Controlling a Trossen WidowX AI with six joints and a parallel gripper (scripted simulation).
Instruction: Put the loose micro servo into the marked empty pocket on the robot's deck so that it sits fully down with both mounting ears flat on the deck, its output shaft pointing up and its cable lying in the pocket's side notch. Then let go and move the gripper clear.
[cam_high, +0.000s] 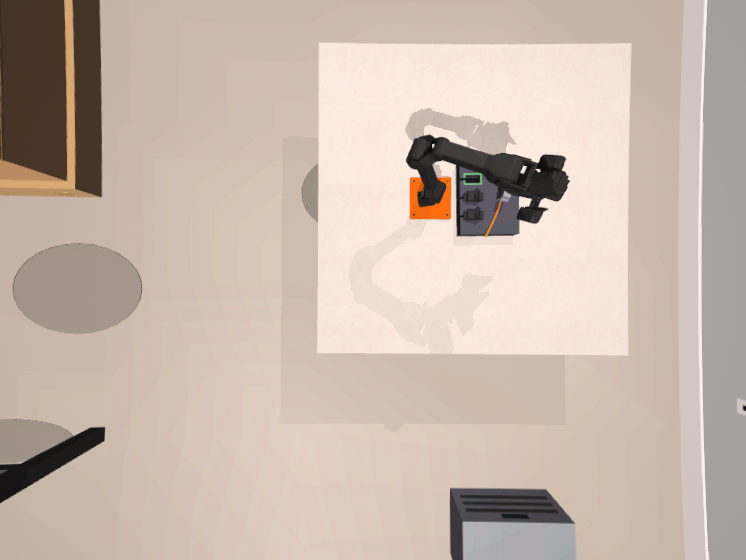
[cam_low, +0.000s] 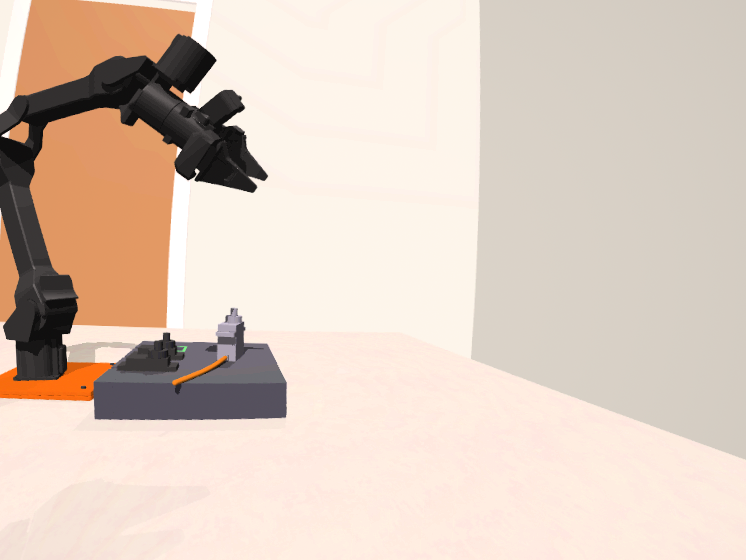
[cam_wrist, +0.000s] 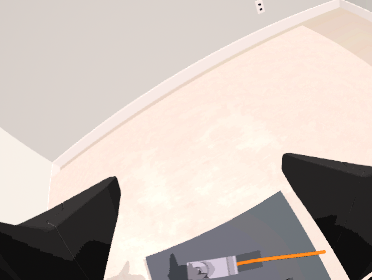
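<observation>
From above, the deck (cam_high: 486, 207) lies beside the orange base plate (cam_high: 430, 197); its green-marked pocket (cam_high: 472, 179) is vacant, two seated servos (cam_high: 473, 204) below it. Side on, the loose micro servo (cam_low: 230, 335) stands upright on the deck, shaft up, the gripper (cam_low: 241, 171) high above. The wrist view shows its fingers spread wide and empty, likely for a descent onto the servo.

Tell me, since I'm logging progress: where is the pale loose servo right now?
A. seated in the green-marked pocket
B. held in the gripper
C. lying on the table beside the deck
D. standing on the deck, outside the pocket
D: the servo stands upright on the deck, apart from the green-marked pocket, with the open gripper high above it.
</observation>
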